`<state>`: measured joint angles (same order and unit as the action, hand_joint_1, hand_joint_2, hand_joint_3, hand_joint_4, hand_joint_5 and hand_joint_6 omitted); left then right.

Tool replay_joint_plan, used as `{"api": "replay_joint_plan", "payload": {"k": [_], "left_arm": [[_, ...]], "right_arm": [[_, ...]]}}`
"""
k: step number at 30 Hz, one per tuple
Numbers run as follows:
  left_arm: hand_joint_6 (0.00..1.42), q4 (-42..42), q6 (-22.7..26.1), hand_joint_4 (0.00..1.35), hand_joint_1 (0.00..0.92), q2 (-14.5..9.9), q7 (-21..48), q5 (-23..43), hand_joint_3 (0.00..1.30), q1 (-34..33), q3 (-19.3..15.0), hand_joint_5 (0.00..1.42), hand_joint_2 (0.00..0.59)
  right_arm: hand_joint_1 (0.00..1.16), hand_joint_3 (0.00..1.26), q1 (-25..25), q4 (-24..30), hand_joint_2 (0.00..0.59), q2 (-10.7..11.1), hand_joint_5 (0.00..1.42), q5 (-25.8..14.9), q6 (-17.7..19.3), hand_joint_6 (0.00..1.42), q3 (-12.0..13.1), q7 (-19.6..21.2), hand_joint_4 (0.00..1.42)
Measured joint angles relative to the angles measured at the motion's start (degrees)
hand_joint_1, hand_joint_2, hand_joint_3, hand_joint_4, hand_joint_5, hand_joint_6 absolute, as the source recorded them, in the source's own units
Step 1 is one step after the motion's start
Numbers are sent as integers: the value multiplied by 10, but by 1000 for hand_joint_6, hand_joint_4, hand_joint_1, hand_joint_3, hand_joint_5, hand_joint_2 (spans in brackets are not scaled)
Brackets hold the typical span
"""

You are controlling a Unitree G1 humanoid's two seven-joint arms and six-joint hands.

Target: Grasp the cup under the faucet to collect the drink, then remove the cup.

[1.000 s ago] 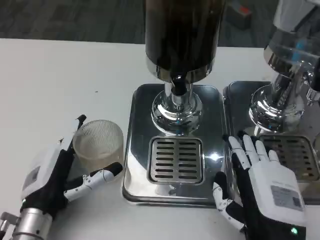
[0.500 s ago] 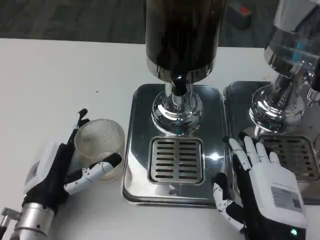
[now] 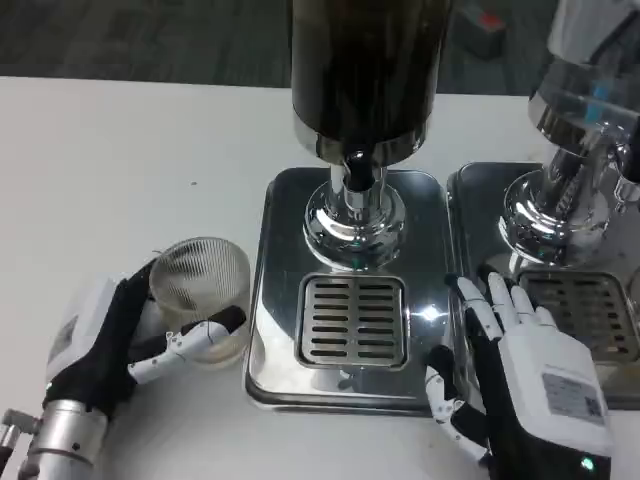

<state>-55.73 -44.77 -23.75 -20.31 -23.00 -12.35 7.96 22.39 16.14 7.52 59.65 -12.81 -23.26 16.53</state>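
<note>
Cup [image 3: 201, 293] on table [image 3: 120, 160], just left of dispenser tray [image 3: 350, 240], gripped by left hand [image 3: 130, 335]. Right hand [image 3: 520, 375] spread, holding nothing. Grasp step; next likely carry under faucet [image 3: 355, 170].

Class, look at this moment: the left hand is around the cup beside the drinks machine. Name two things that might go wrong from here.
1. The cup may slip or tip in the left hand as it is lifted.
2. The cup stands on the table, beside the raised edge of the steel tray; carried low towards the grille under the tap, it might knock that edge.
</note>
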Motion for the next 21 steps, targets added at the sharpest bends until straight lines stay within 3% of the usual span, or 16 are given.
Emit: {"api": "replay_joint_plan", "payload": {"k": [6, 21], "left_arm": [[602, 0, -10, 571, 364, 0, -27, -8, 502, 2, 0, 745, 97], [637, -15, -44, 617, 366, 0, -63, -25, 550, 7, 0, 795, 101]], "right_arm": [[525, 124, 0, 0, 554, 0, 34, -3, 0, 60, 0, 0, 11], [531, 124, -1, -1, 554, -2, 37, -4, 0, 64, 0, 3, 11]]}}
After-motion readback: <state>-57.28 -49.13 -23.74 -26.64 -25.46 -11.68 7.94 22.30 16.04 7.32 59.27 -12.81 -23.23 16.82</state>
